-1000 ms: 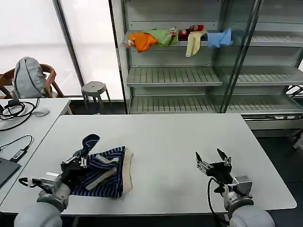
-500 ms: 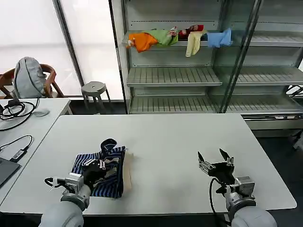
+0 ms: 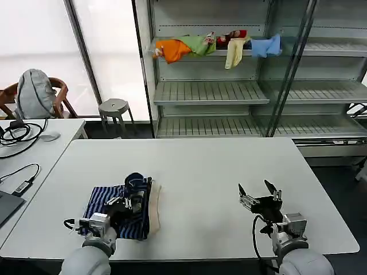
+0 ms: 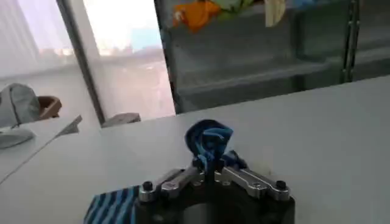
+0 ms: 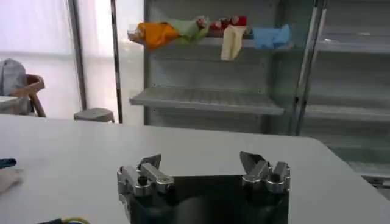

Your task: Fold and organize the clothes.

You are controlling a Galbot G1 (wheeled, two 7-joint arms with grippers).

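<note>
Shirt (image 3: pixel 117 209): folded, on the white table (image 3: pixel 206 172), at about 8 o'clock.
Left gripper (image 3: pixel 131 200): over the shirt, jaws pinched on a bunched-up bit of its cloth.
Right gripper (image 3: pixel 259 195): at about 5 o'clock, jaws wide apart, holding nothing.

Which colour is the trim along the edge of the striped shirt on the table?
Cream; it shows best in the head view, along the striped shirt beside the left gripper.
</note>
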